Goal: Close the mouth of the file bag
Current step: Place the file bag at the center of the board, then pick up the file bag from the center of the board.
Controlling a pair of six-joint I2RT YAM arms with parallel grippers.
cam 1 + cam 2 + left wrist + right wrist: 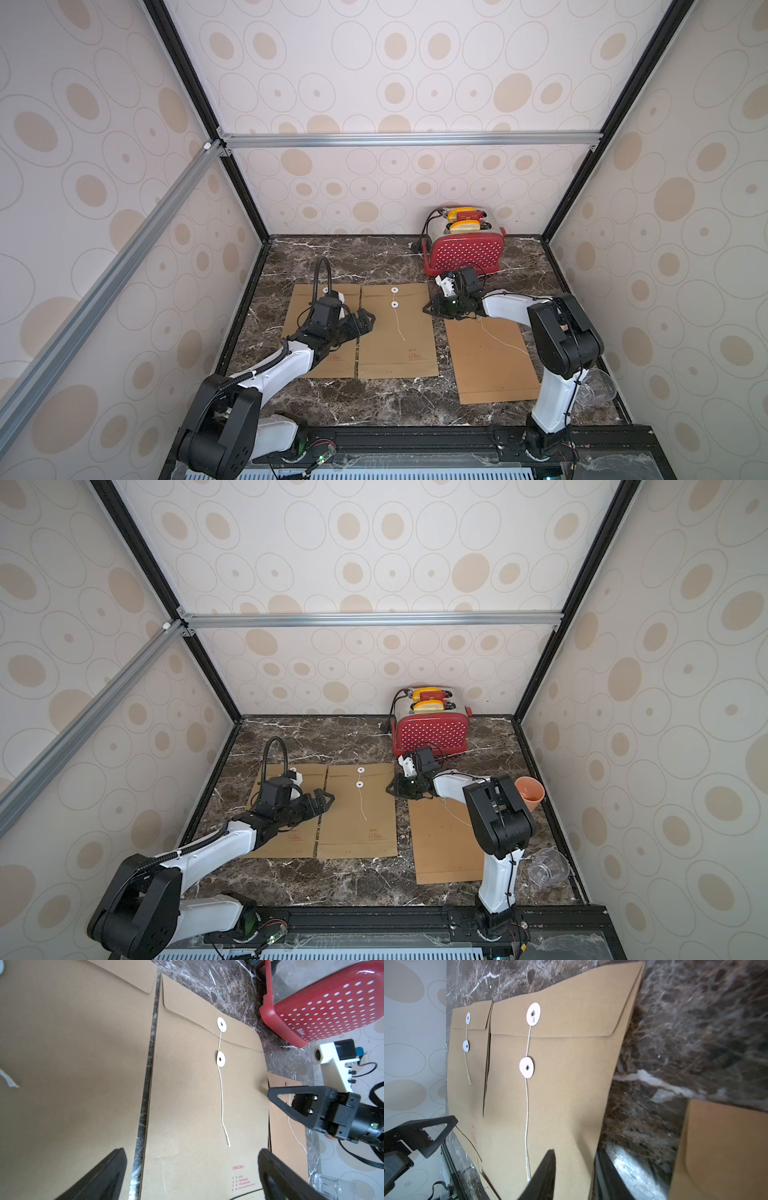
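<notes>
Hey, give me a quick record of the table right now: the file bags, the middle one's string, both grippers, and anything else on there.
file bags: three, flat on the marble table: left bag, middle bag, right bag
middle flap: folded down
string: runs from upper disc to lower disc, tail lying loose
left gripper: open, over the left and middle bags
right gripper: jaws apart, at the middle bag's right edge
other: red toaster at the back
</notes>
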